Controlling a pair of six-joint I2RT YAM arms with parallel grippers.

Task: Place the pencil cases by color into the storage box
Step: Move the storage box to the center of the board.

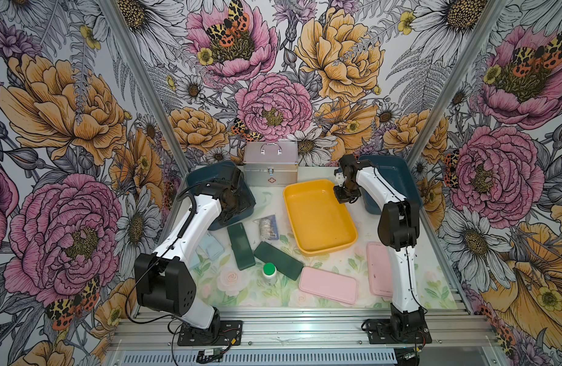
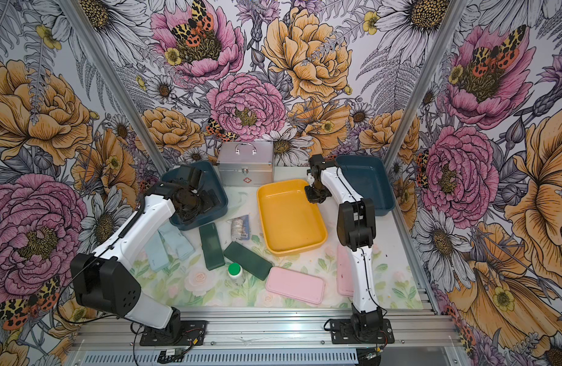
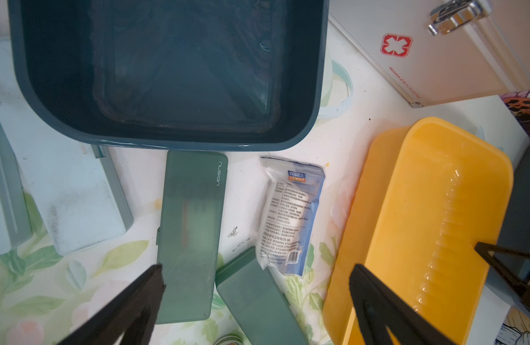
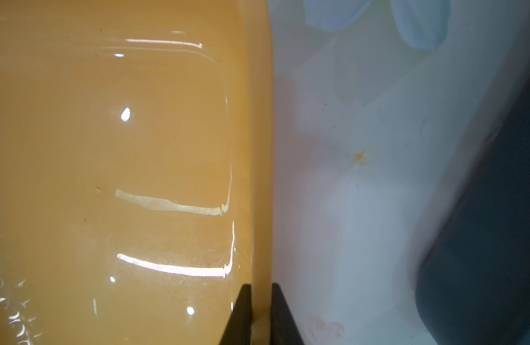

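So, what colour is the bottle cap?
Green; the cap shows best in a top view.

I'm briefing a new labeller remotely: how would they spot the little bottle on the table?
Find the yellow tray mid-table. On its robot side the bottle stands upright beside a dark green case, near a pink case. It alone is round and green-capped; its neighbours lie flat.

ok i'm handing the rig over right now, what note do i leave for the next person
Pincers: left pincer open, empty, over the dark teal plastic bin on its side; right pincer shut on the yellow plastic tray rim.
Things: all on the floral mat: two pale blue plastic pencil cases by the left arm, two dark green cases in the middle, two pink cases near the right arm.
Done: no case binned.
Left: all six.
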